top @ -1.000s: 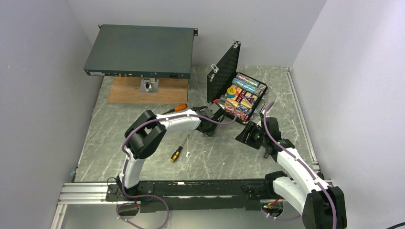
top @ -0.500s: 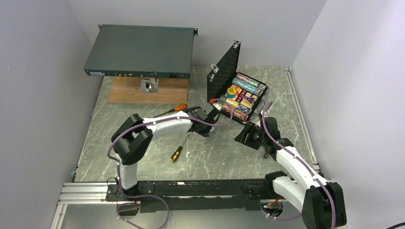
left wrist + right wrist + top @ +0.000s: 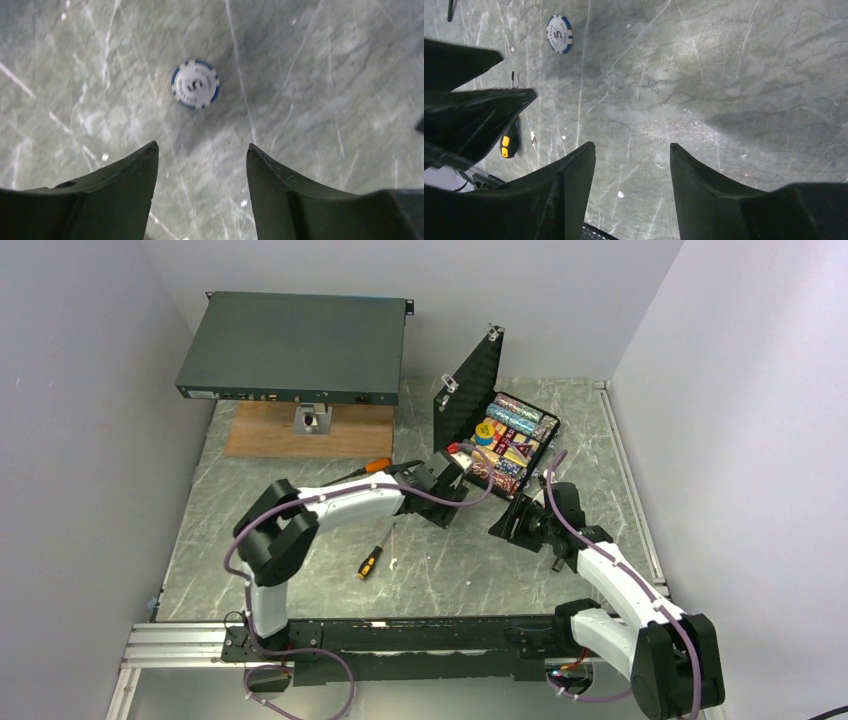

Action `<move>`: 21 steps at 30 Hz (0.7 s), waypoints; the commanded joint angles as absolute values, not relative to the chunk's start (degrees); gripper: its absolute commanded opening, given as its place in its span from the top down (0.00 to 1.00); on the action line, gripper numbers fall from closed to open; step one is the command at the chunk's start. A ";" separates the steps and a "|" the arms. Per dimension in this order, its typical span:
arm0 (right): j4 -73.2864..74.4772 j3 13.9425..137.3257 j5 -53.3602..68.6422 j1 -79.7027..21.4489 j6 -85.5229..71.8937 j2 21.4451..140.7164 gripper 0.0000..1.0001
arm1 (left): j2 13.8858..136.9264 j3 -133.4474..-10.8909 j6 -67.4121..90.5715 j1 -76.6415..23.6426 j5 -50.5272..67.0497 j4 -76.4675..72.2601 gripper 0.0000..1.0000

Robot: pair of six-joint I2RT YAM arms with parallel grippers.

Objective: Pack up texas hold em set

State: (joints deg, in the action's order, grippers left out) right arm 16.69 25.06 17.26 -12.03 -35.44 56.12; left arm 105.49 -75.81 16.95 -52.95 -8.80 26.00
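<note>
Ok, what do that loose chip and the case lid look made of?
Chip: likely moulded plastic or clay composite, matte, white face with blue edge stripes and printed lettering. Case lid: black, finely textured panel, maybe plastic-clad board; its corner caps glint like metal.

Even, soft overhead light — the left wrist view slightly blurred, perhaps motion — shadows faint throughout.

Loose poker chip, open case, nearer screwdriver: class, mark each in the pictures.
loose poker chip [image 3: 195, 84]: left wrist view, centre of its face.
open case [image 3: 470, 390]: top external view, middle of raised lid.
nearer screwdriver [image 3: 369, 563]: top external view, its handle.
</note>
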 commanded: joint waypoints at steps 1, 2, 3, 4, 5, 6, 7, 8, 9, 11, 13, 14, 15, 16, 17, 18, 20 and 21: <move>16.85 27.10 16.70 -11.80 -34.04 53.64 0.41 | 112.06 -82.16 13.74 -52.67 -7.99 25.07 0.31; 17.09 26.96 16.36 -11.78 -34.03 53.27 0.41 | 113.14 -83.26 13.68 -52.40 -7.72 25.47 0.31; 17.21 26.86 16.14 -11.74 -34.02 53.05 0.41 | 114.33 -84.27 13.58 -52.18 -7.35 25.77 0.31; 17.26 26.70 16.04 -11.77 -34.01 52.94 0.41 | 115.28 -85.15 13.47 -52.02 -7.25 26.20 0.31; 17.24 26.64 16.17 -11.78 -33.97 52.96 0.41 | 116.10 -85.98 13.45 -51.95 -7.40 26.53 0.31; 17.18 26.57 16.24 -11.78 -34.01 53.04 0.41 | 116.98 -86.84 13.29 -51.96 -7.57 26.86 0.31; 17.08 26.55 16.33 -11.78 -34.01 53.28 0.41 | 117.66 -87.45 13.04 -51.99 -7.78 27.15 0.31; 16.92 26.58 16.42 -11.78 -34.01 53.63 0.41 | 118.34 -87.93 12.95 -51.96 -7.89 27.21 0.31; 16.82 26.59 16.60 -11.78 -33.97 53.91 0.41 | 118.80 -88.16 12.69 -51.98 -7.95 27.24 0.32; 16.58 26.74 16.96 -11.78 -34.01 54.48 0.41 | 119.39 -88.54 12.38 -51.98 -8.21 27.08 0.34; 16.36 26.71 17.11 -11.78 -34.01 54.73 0.41 | 119.89 -88.74 12.18 -51.97 -8.62 26.99 0.35; 16.27 26.66 17.14 -11.80 -34.06 54.75 0.41 | 120.19 -88.89 12.00 -51.95 -8.79 26.99 0.35; 16.16 26.61 17.14 -11.82 -34.10 54.82 0.41 | 120.46 -88.98 11.84 -51.95 -9.09 27.10 0.35; 16.05 26.46 17.08 -11.74 -34.18 54.72 0.41 | 120.75 -89.14 11.72 -51.94 -9.21 27.15 0.36; 16.00 26.36 17.02 -11.77 -34.19 54.75 0.41 | 121.05 -89.39 11.62 -51.95 -9.30 27.30 0.36; 15.97 26.23 17.09 -11.78 -34.26 54.72 0.41 | 121.42 -89.65 11.48 -51.97 -9.36 27.45 0.37; 16.01 26.16 17.01 -11.73 -34.19 54.64 0.41 | 122.01 -89.98 11.31 -51.97 -9.06 27.59 0.38; 16.07 26.10 16.85 -11.77 -34.11 54.56 0.41 | 122.17 -90.09 11.30 -52.01 -8.98 27.44 0.39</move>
